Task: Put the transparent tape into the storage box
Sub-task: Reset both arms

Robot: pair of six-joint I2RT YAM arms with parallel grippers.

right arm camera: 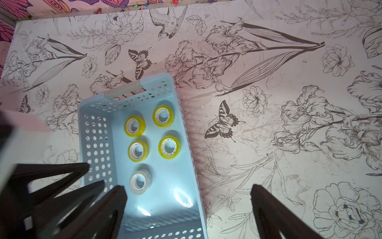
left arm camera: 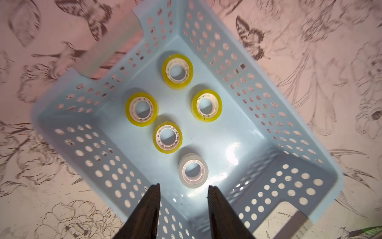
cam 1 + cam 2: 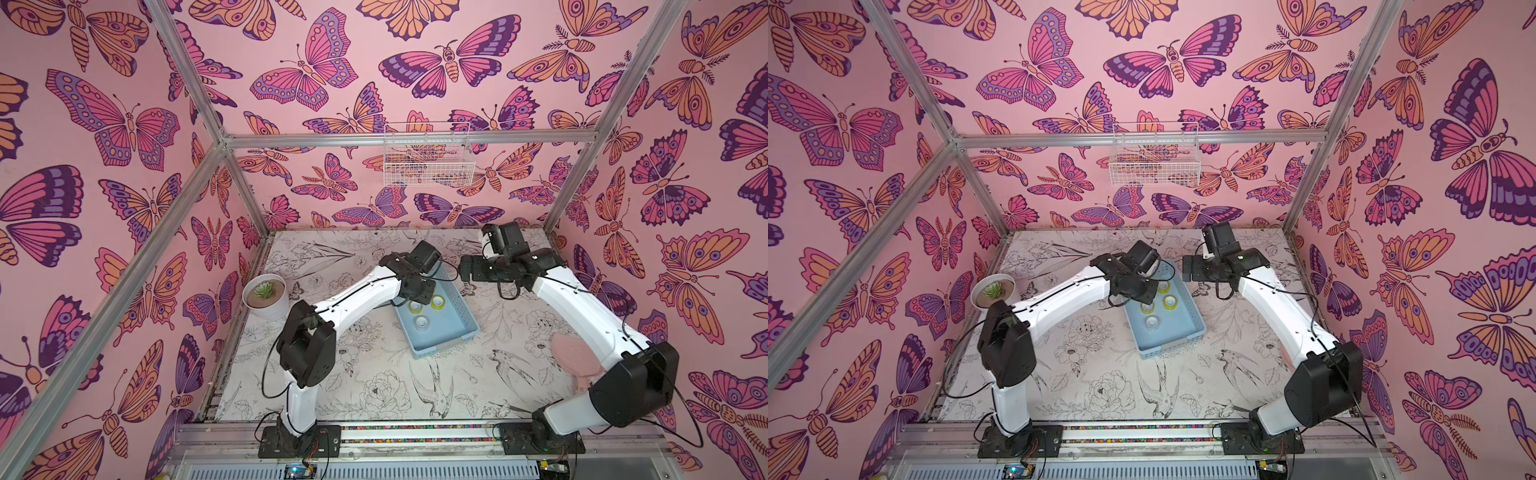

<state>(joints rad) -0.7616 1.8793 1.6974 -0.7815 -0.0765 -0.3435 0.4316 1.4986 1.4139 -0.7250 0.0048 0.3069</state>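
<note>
On the floral worktop (image 1: pixel 268 124) we see the box (image 2: pixel 268 128) with clear tape (image 2: pixel 193 157) lying inside — left end effector (image 2: pixel 184 185) parted, empty; right end effector (image 1: pixel 188 187) spread wide, empty.

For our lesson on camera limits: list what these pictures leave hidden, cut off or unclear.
- Top views: the left arm overlaps the storage box, so only some tape rolls show.
- Top view: the right arm half covers a pink object; unidentifiable.
- Left wrist view: the picture's edge cuts off the left pincer.
- Right wrist view: the picture's edge cuts the storage box's near end.
</note>
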